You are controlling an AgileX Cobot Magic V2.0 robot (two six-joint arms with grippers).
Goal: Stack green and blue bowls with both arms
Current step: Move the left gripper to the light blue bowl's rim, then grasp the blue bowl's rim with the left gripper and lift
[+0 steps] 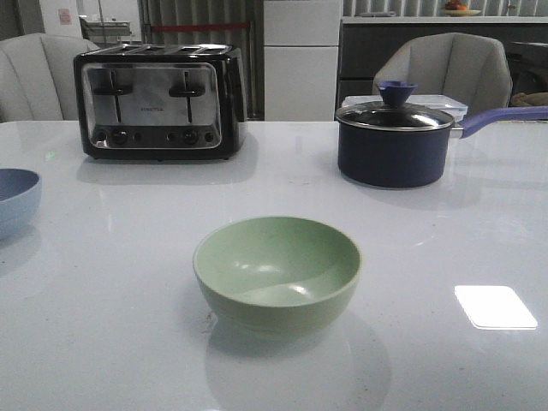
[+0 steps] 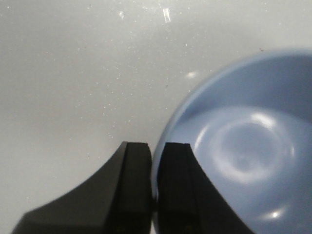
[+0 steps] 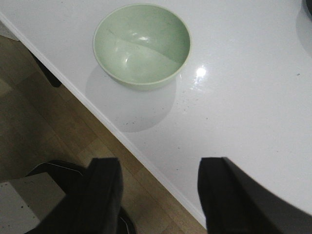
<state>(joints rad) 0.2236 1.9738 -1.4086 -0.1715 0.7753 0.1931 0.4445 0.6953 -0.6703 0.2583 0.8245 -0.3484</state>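
Two bowls in all, one of each colour, well apart. Pale sage-green round matte bowl (image 1: 276, 272) upright near the front middle of the white glossy table (image 1: 445, 223); light periwinkle-blue round matte bowl (image 1: 15, 199) at the far left edge of the front view, cut off by the frame.

Left gripper (image 2: 155, 195) pinched onto the blue bowl's rim (image 2: 168, 131), one black finger (image 2: 134, 190) outside the wall, the other inside, only a thin gap between them; probably gripping, bowl resting on the table or barely off it, hard to tell.

Right gripper (image 3: 158, 195) partly open, empty, hanging over the table's near edge, green bowl ahead of the fingers and clear of them.

Green bowl lying to the right of the blue one, so a rightward carry likely next.

One chrome and black toaster (image 1: 158, 103), one dark navy lidded saucepan (image 1: 396, 141) at the back.
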